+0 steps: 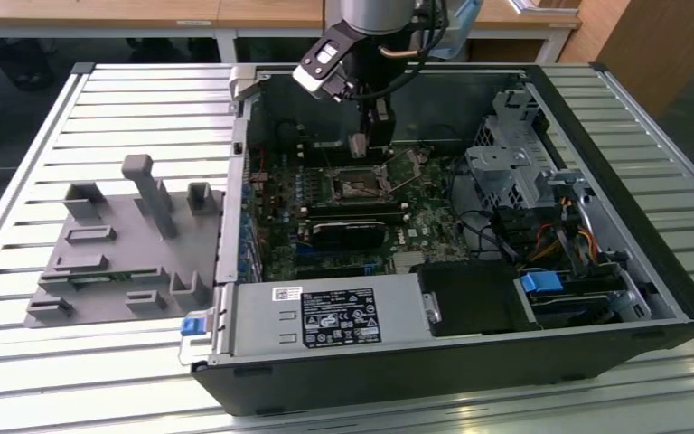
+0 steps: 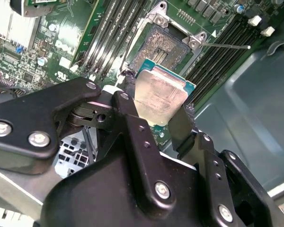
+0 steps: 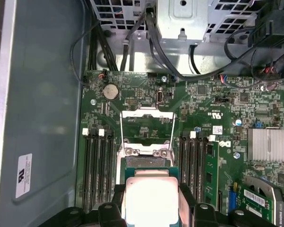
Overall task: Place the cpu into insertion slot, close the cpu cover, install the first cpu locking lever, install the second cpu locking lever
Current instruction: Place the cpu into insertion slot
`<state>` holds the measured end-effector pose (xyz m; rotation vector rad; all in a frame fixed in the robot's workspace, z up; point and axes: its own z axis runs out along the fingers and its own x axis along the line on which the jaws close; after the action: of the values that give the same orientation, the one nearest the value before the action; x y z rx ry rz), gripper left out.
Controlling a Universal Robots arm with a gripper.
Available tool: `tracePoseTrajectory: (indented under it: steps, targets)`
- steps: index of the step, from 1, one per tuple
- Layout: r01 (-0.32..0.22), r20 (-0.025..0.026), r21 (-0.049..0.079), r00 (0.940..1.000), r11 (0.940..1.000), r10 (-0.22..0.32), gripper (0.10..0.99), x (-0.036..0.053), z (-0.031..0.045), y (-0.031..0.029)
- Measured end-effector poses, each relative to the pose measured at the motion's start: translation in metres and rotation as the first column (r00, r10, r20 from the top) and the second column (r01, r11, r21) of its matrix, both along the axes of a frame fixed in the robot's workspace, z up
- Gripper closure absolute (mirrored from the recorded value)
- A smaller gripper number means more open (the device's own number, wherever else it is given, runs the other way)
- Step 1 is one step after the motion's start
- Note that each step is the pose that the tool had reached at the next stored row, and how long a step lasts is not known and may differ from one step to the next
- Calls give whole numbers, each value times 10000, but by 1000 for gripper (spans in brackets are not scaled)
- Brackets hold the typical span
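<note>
The cpu (image 2: 160,94), a small square chip with a silvery top and green edge, hangs tilted between my black fingers (image 2: 128,101). My gripper (image 2: 156,106) is shut on it just above the motherboard. The insertion slot (image 2: 161,47) lies open next to the chip, its dark pin field bare. In the first wrist view the cpu (image 3: 150,196) covers most of the slot, and the cpu cover (image 3: 146,116) is folded back, with green board showing through its window. A thin locking lever (image 2: 225,46) sticks out beside the slot. In the exterior view my gripper (image 1: 369,145) hovers over the insertion slot (image 1: 356,183) inside the open computer case.
Long black memory slots (image 3: 97,165) flank the socket on both sides. A finned heat sink (image 3: 267,144), cables (image 3: 156,42) and a drive cage (image 1: 510,163) stand close by. The case walls (image 1: 245,136) ring the board. A grey fixture (image 1: 130,244) sits on the slatted table at the exterior view's left.
</note>
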<state>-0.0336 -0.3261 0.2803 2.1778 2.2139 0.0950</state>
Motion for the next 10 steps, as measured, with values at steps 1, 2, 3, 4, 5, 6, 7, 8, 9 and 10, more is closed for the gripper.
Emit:
tracePoseTrajectory:
  steps: [1,2,3,4,5,6,7,8,9,10]
  targets:
    - [-3,0,-1,10000,10000,3,557,-7,-16,0]
    - [-4,0,-1,10000,10000,4,557,-13,-31,0]
    - [-6,0,-1,10000,10000,6,557,-20,-48,0]
    - [-7,0,0,10000,10000,7,557,-26,-65,0]
    - [-6,1,1,10000,10000,6,557,-29,-84,1]
    - [-6,-1,0,10000,10000,6,557,-31,-102,2]
    - [-6,-2,-2,10000,10000,6,557,-31,-120,5]
    - [-6,-3,-2,10000,10000,6,557,-31,-137,9]
    - [-6,-4,-3,10000,10000,6,557,-31,-156,12]
    - [-7,-5,-4,10000,10000,7,557,-31,-174,14]
